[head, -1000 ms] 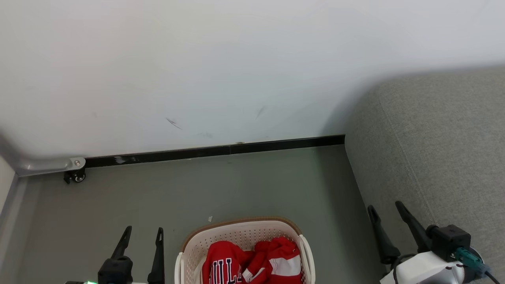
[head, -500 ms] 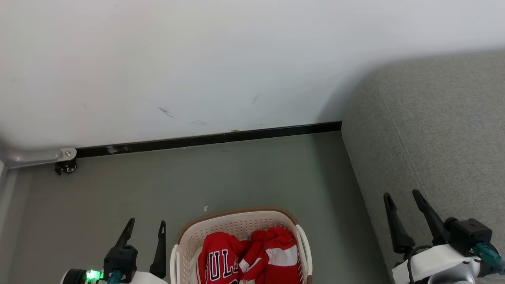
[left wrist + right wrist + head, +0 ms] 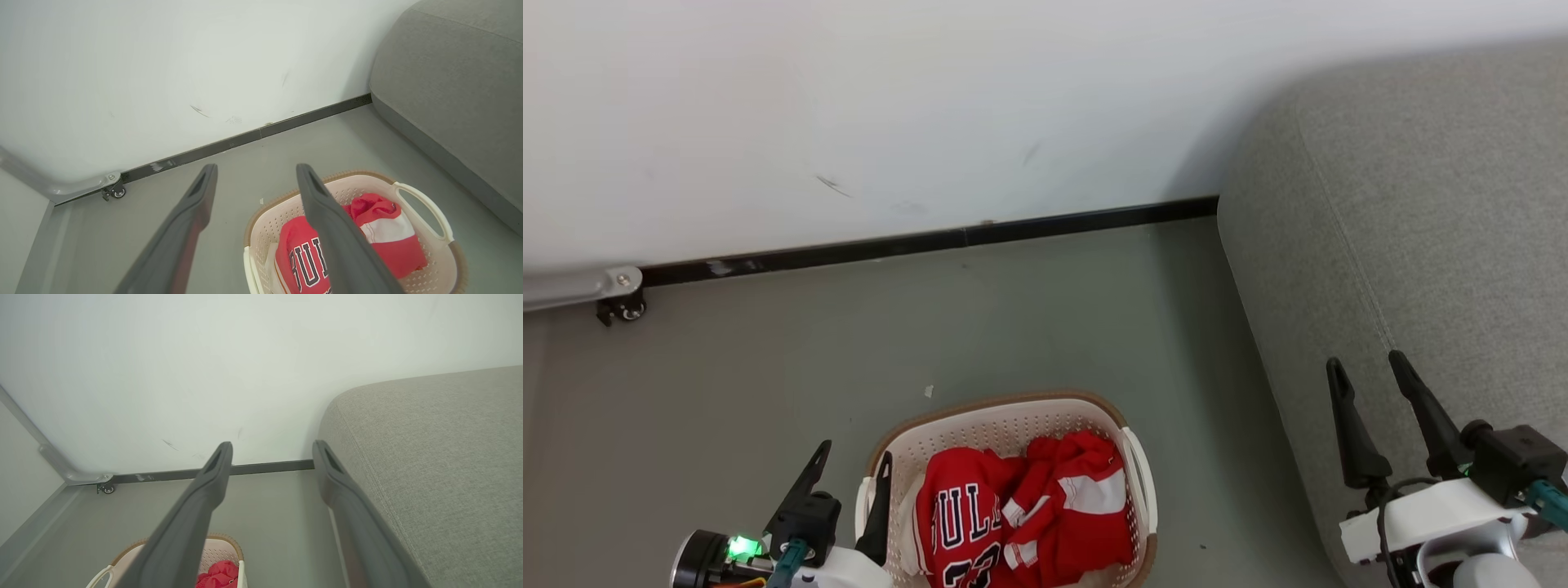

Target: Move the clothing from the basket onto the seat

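While left pincer (image 3: 856, 450) and right pincer (image 3: 1365, 359) gape empty, left has neared basket (image 3: 1001, 399), perhaps over rim.

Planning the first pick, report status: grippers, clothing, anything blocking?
Left gripper open, empty, beside basket. Right gripper open, empty, near sofa. Red sports garments in basket, untouched. No obstruction seen between basket and sofa.

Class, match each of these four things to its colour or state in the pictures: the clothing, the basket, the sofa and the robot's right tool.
Column one:
1 clothing
2 basket
3 sofa
4 right tool

Column two:
A grey fabric
B open, holding nothing
C red with white bands, lying in the basket
D cream-white with a brown rim, standing on the floor

Pairs: 1-C, 2-D, 3-A, 4-B
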Available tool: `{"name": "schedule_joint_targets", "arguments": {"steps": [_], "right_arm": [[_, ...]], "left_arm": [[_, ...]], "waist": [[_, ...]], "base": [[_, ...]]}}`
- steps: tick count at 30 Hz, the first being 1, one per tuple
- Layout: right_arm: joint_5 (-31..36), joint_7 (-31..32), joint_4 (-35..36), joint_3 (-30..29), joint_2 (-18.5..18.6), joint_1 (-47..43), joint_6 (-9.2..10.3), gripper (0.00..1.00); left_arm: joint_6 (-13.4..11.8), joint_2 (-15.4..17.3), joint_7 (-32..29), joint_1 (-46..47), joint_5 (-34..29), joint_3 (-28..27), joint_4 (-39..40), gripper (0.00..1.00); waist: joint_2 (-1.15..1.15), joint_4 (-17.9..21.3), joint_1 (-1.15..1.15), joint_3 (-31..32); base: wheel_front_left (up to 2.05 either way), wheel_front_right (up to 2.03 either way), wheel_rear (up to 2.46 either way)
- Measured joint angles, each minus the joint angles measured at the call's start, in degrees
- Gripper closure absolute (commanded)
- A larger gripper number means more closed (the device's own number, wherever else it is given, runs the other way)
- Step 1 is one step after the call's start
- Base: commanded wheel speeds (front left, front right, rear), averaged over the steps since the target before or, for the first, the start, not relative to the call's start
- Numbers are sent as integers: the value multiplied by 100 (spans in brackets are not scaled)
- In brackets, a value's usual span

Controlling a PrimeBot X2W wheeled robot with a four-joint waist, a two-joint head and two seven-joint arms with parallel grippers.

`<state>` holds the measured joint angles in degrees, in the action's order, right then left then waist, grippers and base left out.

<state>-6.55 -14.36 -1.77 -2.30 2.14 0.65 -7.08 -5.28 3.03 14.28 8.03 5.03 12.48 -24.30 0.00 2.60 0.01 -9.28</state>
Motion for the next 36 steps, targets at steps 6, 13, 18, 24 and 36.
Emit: {"name": "schedule_joint_targets", "arguments": {"steps": [6, 13, 18, 24, 36], "right_arm": [[-2, -1, 176, 7, 0, 144, 0, 0], [-3, -1, 328, 3, 1, 358, 0, 0], [-62, -1, 396, 5, 2, 545, 0, 0], [-113, -1, 479, 25, 2, 760, 0, 0], [-291, -2, 527, 41, 4, 1233, 0, 0]], "left_arm": [[86, -5, 0, 232, -110, 126, -276, 0], [90, -5, 0, 485, -216, 221, -560, 0], [90, 1, 0, 670, -248, 241, -854, 0], [90, 12, 0, 933, -341, 271, -1112, 0], [97, 9, 0, 1325, -476, 386, -1346, 0]], "waist": [[0, 115, 0, -300], [0, 257, 0, -640], [0, 391, 0, -935], [0, 558, 0, -1281], [0, 872, 0, -1920]], "base": [[0, 0, 0], [0, 0, 0], [0, 0, 0], [0, 0, 0], [0, 0, 0]]}}
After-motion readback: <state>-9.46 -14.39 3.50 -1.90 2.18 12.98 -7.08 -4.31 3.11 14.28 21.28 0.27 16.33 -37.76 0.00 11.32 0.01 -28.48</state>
